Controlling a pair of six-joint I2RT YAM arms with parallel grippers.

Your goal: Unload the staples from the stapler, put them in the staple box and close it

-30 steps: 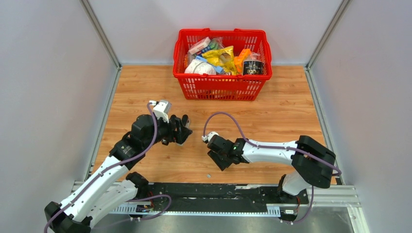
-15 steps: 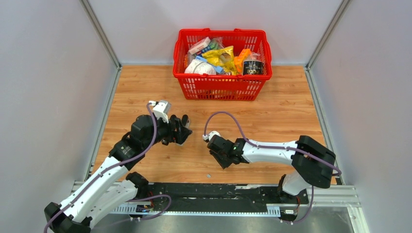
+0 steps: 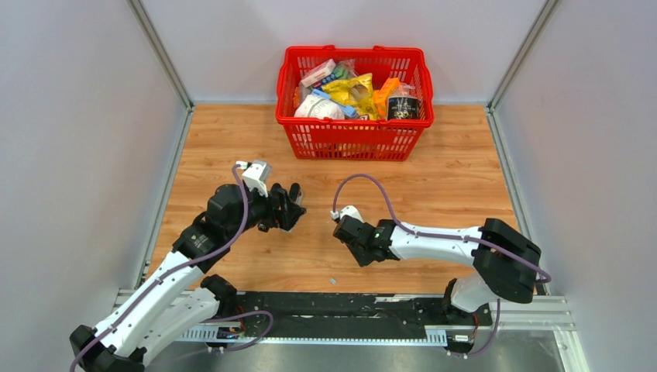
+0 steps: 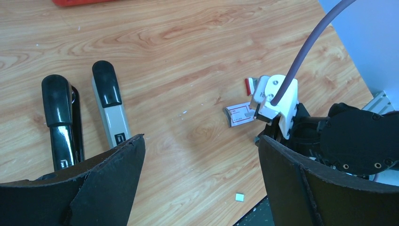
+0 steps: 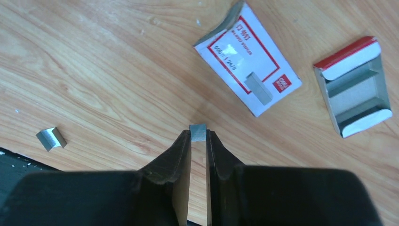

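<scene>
While the right gripper is pinching it between its two black fingertips, closed down to a narrow slit, a short silvery-grey metal block of staples is being held just above the wood-grain tabletop. A second small silvery bent bit of staples is lying loose on the wood to one side of the fingers, close to the black base rail. Just beyond the fingertips, a flat red-and-white cardboard box sleeve is lying face up. It is showing a red frame, a printed grey staple strip and a small red logo patch in one corner, but its lines of small print are turned away and too fine to read with any certainty. Beside it, the box's open grey inner tray with a red end is resting apart from the sleeve. In the left wrist view, two desk staplers are lying on the table, a glossy black one and a grey black-capped one side by side. The left gripper is hovering over the wood with its fingers spread wide and holding nothing. At the far edge, a red plastic shopping basket is sitting packed with wrapped goods.
</scene>
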